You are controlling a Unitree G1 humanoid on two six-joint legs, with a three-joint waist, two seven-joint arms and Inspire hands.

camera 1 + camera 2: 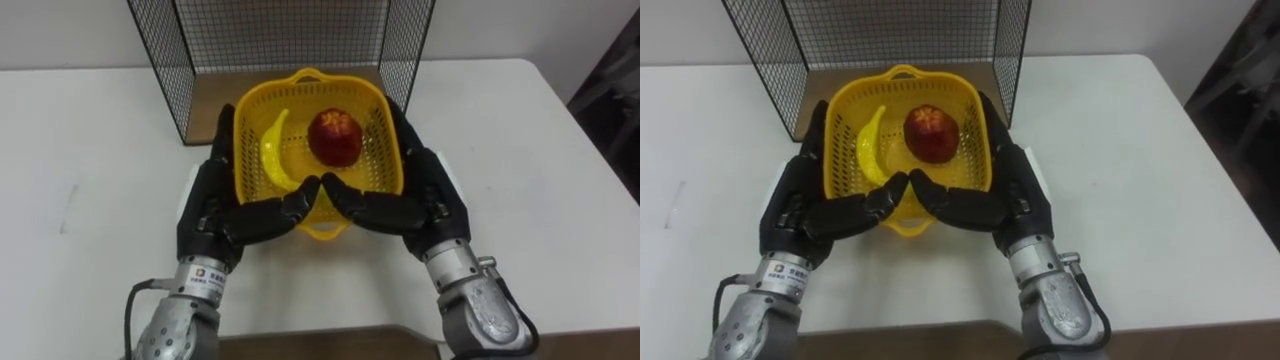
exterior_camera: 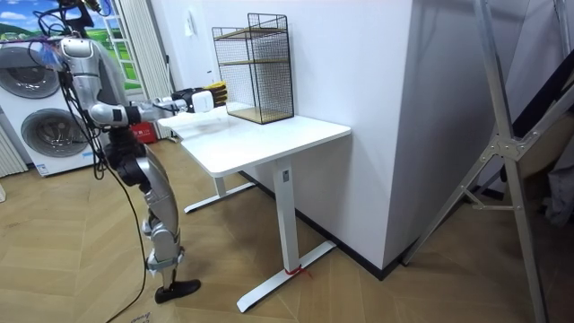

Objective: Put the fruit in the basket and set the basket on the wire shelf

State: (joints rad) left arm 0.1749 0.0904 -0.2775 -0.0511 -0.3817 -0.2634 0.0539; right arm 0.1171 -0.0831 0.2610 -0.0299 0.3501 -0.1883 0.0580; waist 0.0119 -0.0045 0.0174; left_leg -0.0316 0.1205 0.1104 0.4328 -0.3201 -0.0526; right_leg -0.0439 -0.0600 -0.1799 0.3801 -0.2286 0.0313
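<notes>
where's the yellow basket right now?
Centre of the left eye view: the yellow basket sits over the white table at the wire shelf's open front, pressed between the left hand and right hand, apple and banana inside.

No legible text, printed label on robot wrist too small to read

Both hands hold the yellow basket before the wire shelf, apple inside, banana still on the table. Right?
No: the left eye view shows the banana lying in the basket beside the apple. The rest holds: left hand and right hand press its sides before the wire shelf.
</notes>
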